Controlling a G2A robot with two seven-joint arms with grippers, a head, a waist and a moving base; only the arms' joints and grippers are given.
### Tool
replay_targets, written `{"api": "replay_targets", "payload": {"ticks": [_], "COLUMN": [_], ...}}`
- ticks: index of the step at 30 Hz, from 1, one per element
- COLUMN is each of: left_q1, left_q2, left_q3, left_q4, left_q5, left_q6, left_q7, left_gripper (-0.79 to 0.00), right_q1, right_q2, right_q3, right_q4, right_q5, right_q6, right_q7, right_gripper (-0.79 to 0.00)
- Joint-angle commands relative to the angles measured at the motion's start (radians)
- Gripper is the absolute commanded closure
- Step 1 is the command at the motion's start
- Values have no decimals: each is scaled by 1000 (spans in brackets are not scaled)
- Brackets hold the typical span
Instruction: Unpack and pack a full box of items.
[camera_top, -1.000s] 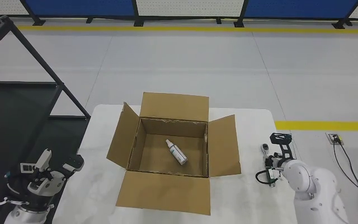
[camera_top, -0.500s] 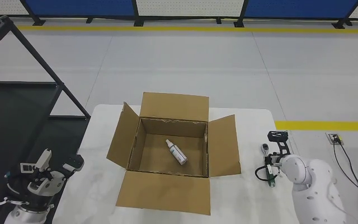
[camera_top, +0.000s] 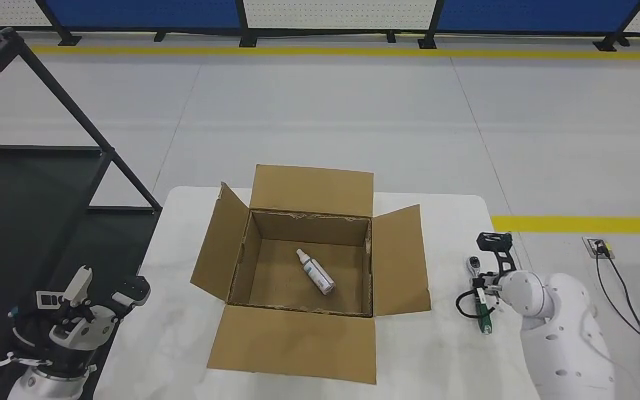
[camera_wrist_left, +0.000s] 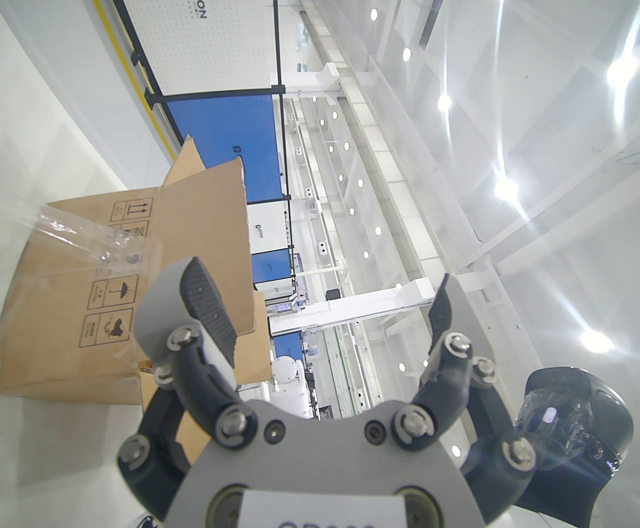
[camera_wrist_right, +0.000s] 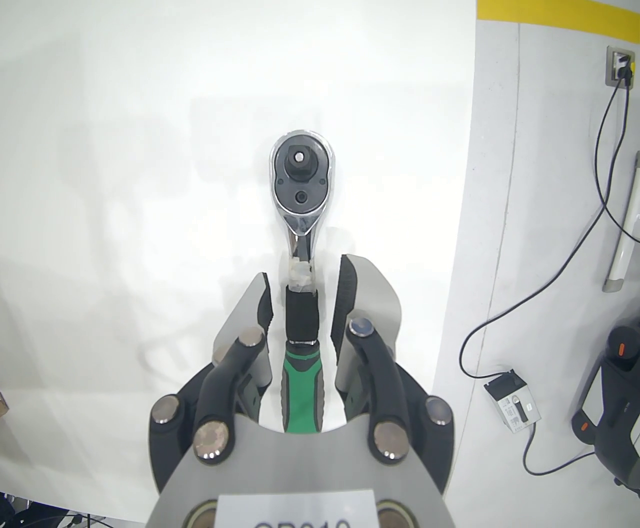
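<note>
From above, the open box sits in the middle of the white table. One small bottle lies on the floor of the box. The wrench lies flat on the table near the right edge, well apart from the box. The right claw is low over the wrench. The left claw hangs off the left side of the table, away from everything.

In the left wrist view, the left claw points up at the ceiling. It is spread wide and holds nothing. The side of the box is close by.

In the right wrist view, the right claw is open just a bit. One finger sits on each side of the black part of the wrench handle. There is a small gap on both sides, so it is not squeezing. The shiny head pokes out in front.

I think this is the wrench step. I cannot tell if the claw is letting go or getting ready to grab. If it is packing, the claw needs to close tight on the handle. Then it must lift the wrench above the right flap and set it down beside the bottle.
</note>
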Motion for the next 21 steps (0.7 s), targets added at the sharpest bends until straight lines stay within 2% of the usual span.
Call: {"api": "replay_targets", "payload": {"ticks": [1, 15, 21], "left_q1": [0, 0, 0], "left_q2": [0, 0, 0], "left_q3": [0, 0, 0], "left_q4": [0, 0, 0], "left_q5": [0, 0, 0], "left_q6": [0, 0, 0], "left_q7": [0, 0, 0], "left_gripper": [-785, -785, -785], "right_q1": [9, 58, 67], "right_q2": [2, 12, 17], "right_q3": [-4, -34, -43], "right_q4": [16, 102, 121], "right_q5": [1, 8, 10], "right_q6": [-1, 1, 5], "right_q7": [1, 0, 1], "right_gripper": [-317, -249, -188]}}
